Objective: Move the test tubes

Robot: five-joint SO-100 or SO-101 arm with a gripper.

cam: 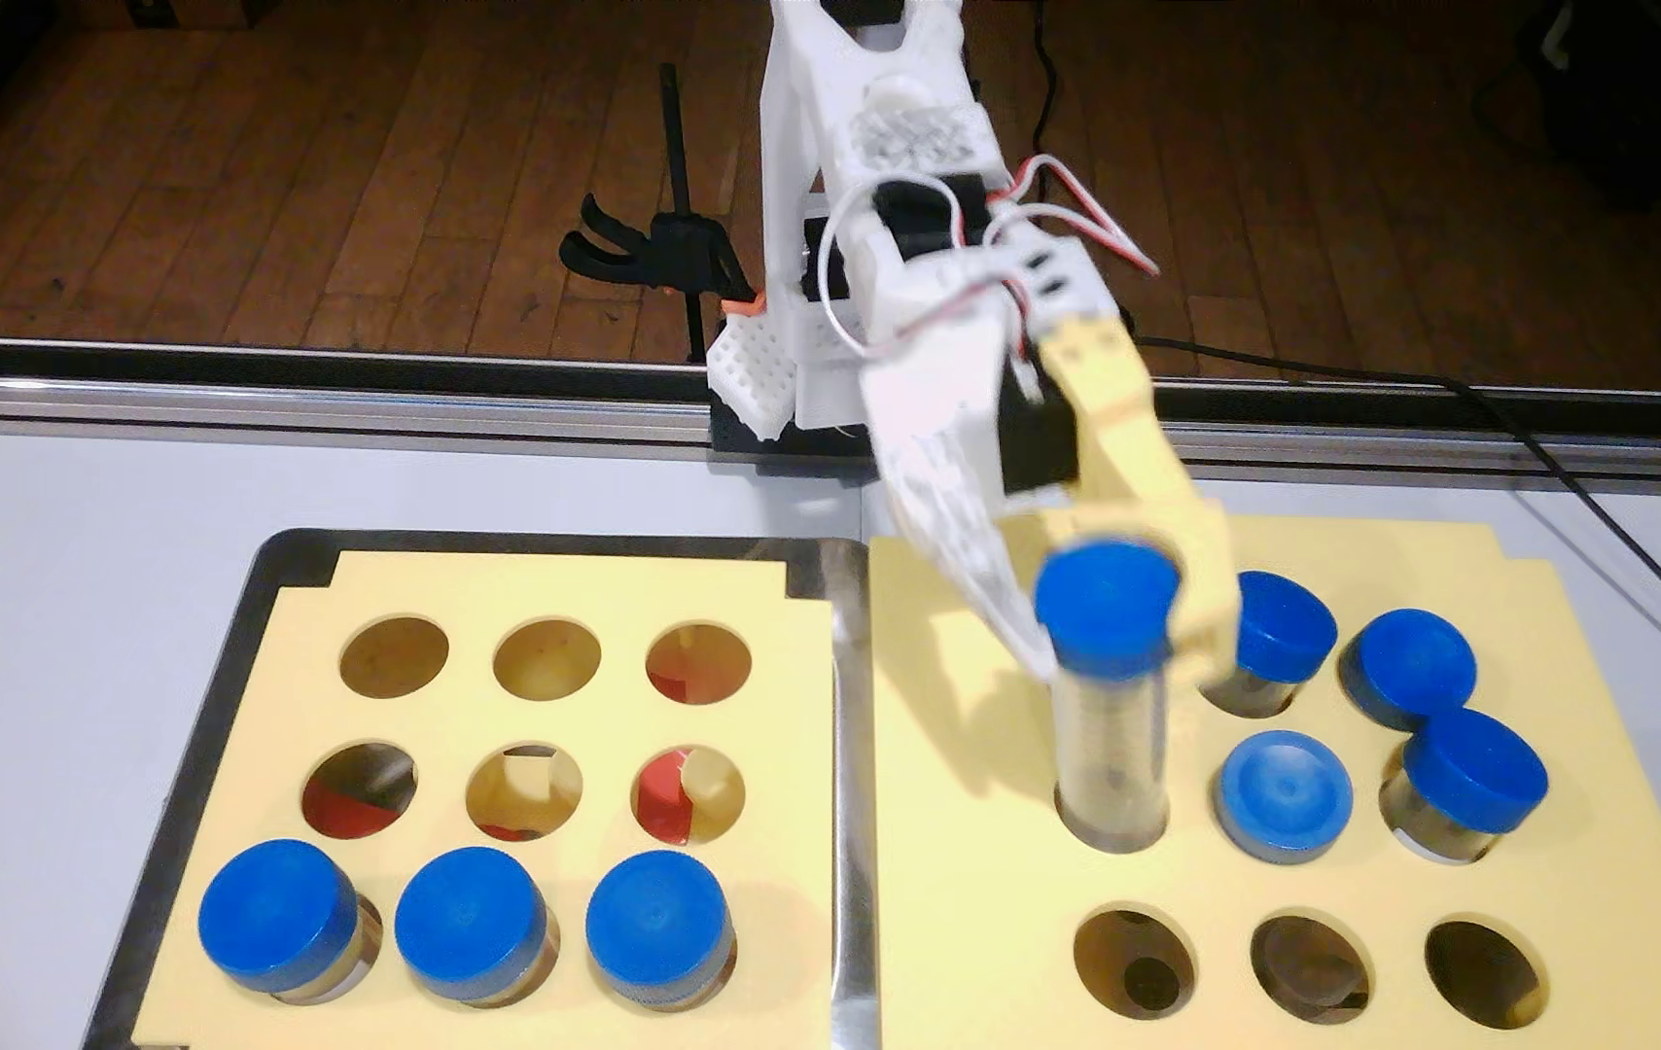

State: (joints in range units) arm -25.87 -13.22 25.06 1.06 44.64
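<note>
- Room: dark wood floor (301, 182) beyond the hand; grey bench (48, 606) beneath, rail (301, 404) at its far edge.
- Boards: right board (958, 858) under the hand, trayed board (806, 707) to its left.
- Hand (1114, 631) clamps the tube (1109, 747) by its cap, base entering a middle-row hole.
- Risk: tilt could jam the tube on the rim; neighbouring tubes (1286, 793) sit close.

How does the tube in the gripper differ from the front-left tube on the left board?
The held tube shows its clear body rising well above the right board; the front-left tube sits deep, with little beyond its cap showing. The gripper clamps the held tube's cap; the front-left tube is untouched. The held tube looks blurred, the other sharp. Both have round blue caps and stand in a hole.
</note>
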